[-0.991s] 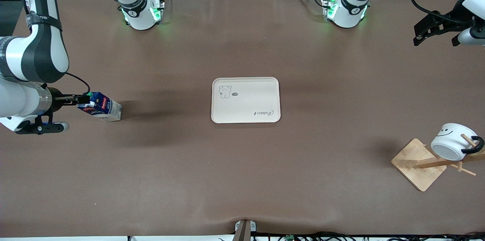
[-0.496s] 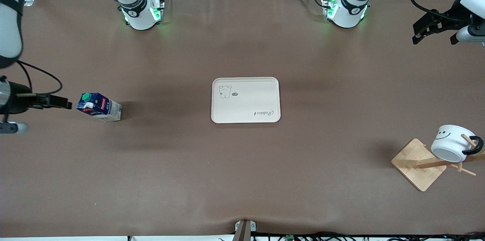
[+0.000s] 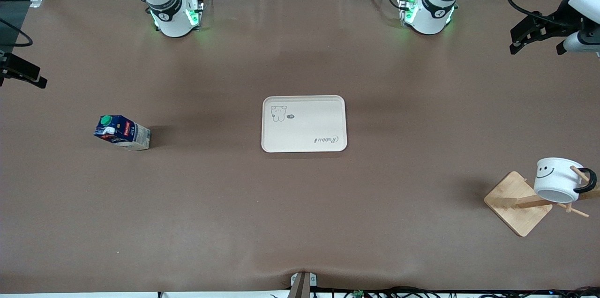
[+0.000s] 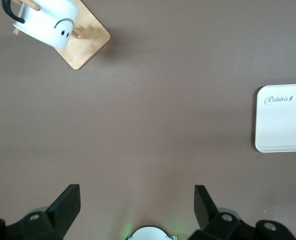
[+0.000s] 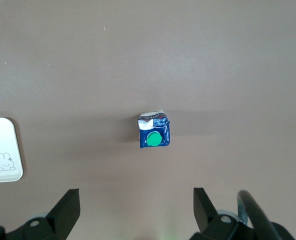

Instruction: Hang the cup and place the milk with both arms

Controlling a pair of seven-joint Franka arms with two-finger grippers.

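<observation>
The milk (image 3: 122,132) (image 5: 154,134), a dark blue carton with a green cap, stands on the bare table toward the right arm's end, apart from the tray. My right gripper (image 3: 26,75) (image 5: 136,200) hangs open and empty high over that end's edge. The cup (image 3: 557,179) (image 4: 50,22), white with a smiley face, hangs by its black handle on a peg of the wooden rack (image 3: 518,202) (image 4: 85,42) at the left arm's end. My left gripper (image 3: 534,35) (image 4: 136,200) is open and empty, up over the table's corner near its base.
A cream tray (image 3: 303,123) (image 4: 283,120) (image 5: 3,150) with a rabbit drawing lies at the table's middle with nothing on it. The two green-lit arm bases (image 3: 176,14) (image 3: 426,12) stand along the edge farthest from the front camera.
My right gripper has let go of the milk's top and pulled away toward the table's edge. The cup has shifted slightly on its peg. The left gripper has barely moved.
</observation>
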